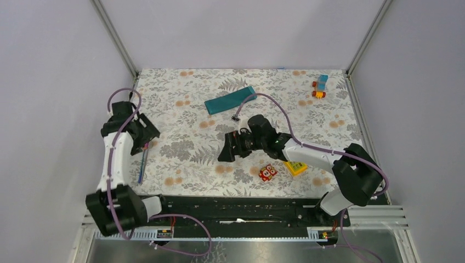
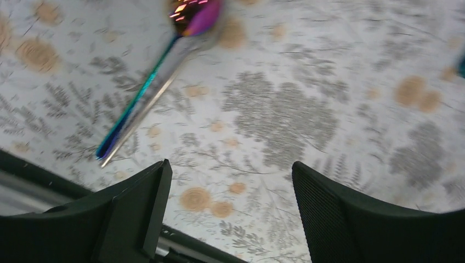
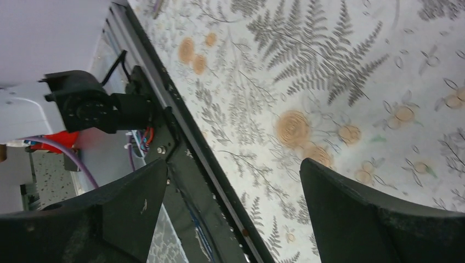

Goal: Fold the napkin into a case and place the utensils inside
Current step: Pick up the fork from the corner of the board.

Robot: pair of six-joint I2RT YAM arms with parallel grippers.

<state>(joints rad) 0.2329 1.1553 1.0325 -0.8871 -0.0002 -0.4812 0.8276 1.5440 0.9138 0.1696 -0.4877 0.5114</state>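
Soft, even light from above fills the overhead view, bright on the pale floral-print bench [image 1: 192, 109], with only faint shadows under the two black-and-white robot arms [image 1: 118, 159]. The left wrist view is smeared by motion blur, and the slim iridescent metal spoon [image 2: 156, 76] near its top edge carries glare spots on its pink-purple bowl. The right wrist view is sharper on the fern print, though the black fingers [image 3: 373, 219] of the right hand [image 3: 233, 170] sit dark and soft-edged.
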